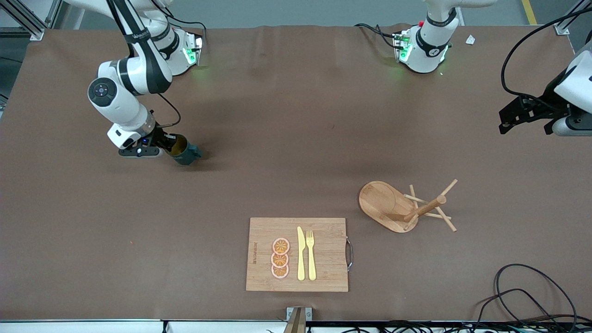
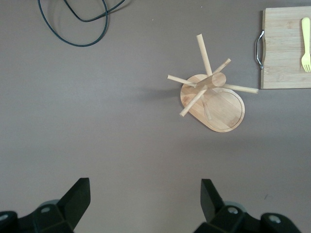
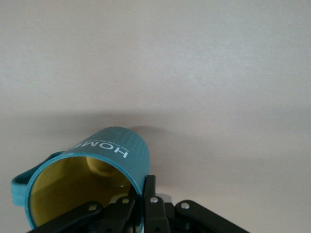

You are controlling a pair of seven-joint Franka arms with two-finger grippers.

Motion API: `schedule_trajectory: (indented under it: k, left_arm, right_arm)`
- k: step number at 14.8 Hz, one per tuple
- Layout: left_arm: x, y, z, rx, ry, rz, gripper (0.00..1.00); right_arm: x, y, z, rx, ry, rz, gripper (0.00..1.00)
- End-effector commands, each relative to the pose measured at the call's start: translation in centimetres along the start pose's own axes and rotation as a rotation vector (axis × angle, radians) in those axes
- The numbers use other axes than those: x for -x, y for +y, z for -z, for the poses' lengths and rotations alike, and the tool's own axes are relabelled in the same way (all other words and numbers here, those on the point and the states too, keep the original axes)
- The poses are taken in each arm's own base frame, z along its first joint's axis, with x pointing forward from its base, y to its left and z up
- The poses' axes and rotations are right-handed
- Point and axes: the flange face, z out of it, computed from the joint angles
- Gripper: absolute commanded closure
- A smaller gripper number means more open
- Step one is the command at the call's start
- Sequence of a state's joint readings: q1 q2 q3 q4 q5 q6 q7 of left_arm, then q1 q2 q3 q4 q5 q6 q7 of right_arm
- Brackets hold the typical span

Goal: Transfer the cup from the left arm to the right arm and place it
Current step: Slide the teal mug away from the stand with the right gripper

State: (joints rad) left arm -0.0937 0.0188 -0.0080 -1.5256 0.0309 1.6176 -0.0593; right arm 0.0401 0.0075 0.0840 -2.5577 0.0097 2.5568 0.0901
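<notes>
The dark teal ribbed cup hangs tilted from my right gripper, low over the brown table at the right arm's end. I cannot tell whether it touches the table. In the right wrist view the cup shows its yellowish inside and its handle, and my right gripper is shut on its rim, one finger inside and one outside. My left gripper is open and empty, held high over the left arm's end of the table. In the left wrist view its fingers stand wide apart with only table between them.
A wooden peg rack on an oval base stands toward the left arm's end and also shows in the left wrist view. A wooden cutting board with orange slices, a yellow knife and a fork lies near the front edge. Black cables lie at the front corner.
</notes>
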Motion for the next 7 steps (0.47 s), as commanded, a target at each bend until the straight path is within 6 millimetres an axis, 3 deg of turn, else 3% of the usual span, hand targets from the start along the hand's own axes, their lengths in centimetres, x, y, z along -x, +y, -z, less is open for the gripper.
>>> schedule_trajectory:
  k: [1,3,5,7]
  left_arm:
    - [-0.2,0.2,0.7,0.013,0.012,-0.006,0.0]
    - [-0.2,0.4,0.8,0.015,0.013,-0.009,0.0]
    - [-0.2,0.3,0.8,0.015,0.015,-0.007,0.0]
    - [-0.2,0.1,0.7,0.015,0.013,-0.004,0.0]
  right_arm:
    - [0.1,6.0,0.6,0.008,0.024,0.073,1.0]
    - [0.4,10.3,0.5,0.01,0.022,0.109,1.0]
    - [0.7,12.1,0.5,0.011,0.022,0.132,1.0]
    - [0.6,12.5,0.2,0.015,0.042,0.133,1.0]
